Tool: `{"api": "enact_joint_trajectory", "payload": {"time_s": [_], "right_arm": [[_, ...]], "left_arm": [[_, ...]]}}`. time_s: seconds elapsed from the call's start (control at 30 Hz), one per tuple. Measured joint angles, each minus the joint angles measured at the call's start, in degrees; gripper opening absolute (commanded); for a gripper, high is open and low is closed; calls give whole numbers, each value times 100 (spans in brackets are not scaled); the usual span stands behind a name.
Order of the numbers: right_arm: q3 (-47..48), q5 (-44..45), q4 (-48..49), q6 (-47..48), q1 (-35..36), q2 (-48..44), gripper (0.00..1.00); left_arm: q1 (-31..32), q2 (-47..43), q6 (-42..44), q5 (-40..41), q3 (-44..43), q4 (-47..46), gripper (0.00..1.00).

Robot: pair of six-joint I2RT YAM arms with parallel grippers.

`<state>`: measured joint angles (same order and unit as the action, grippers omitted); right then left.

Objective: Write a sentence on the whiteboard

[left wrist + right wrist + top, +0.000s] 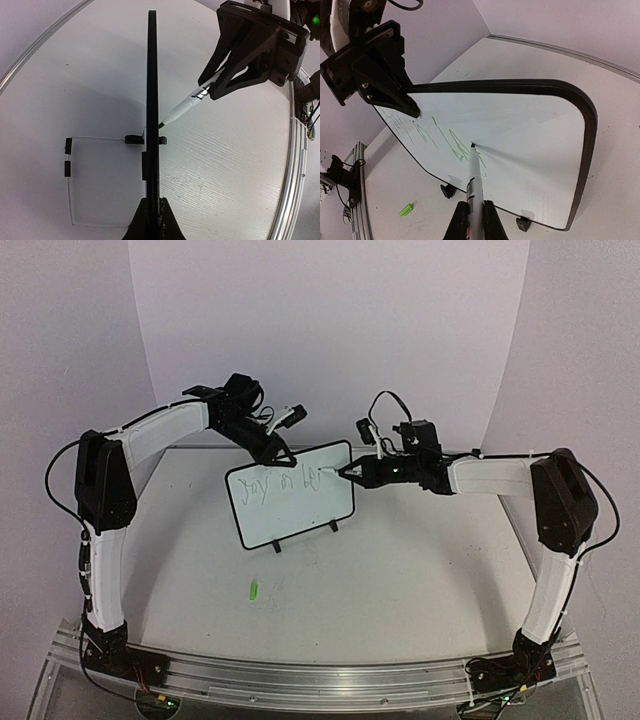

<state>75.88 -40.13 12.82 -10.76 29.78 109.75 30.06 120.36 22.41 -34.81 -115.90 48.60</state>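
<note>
Both arms [165, 430]: white link shells, black joints, thin black cables; L gripper [283, 455], R gripper [352, 472] black w/ screws.

Light is soft, even and fairly bright in all three views, with a lilac cast on the walls and no hard glare; in the top view, slightly grainy, the whiteboard [290, 502] throws only a pale shadow toward 6 o'clock. The left wrist view bends the table rim [292, 165] into an arc at 3 o'clock, and the board is a black silhouette with grey shadow toward 8 o'clock; in the right wrist view the marker [472, 170] casts a thin shadow toward 3 o'clock, its barrel at 6 o'clock blurred.
</note>
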Motion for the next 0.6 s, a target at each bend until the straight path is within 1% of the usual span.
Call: {"api": "enact_joint_trajectory", "payload": {"time_s": [0.17,0.4,0.6], "right_arm": [[-19,-45,7,22,0,-14,0],[-375,-40,37,48,0,-199,0],[-402,-10,44,46,0,-199,0]], "left_arm": [[0,0,3,0,0,0,0],[0,0,7,0,0,0,0],[0,0,9,0,0,0,0]]}}
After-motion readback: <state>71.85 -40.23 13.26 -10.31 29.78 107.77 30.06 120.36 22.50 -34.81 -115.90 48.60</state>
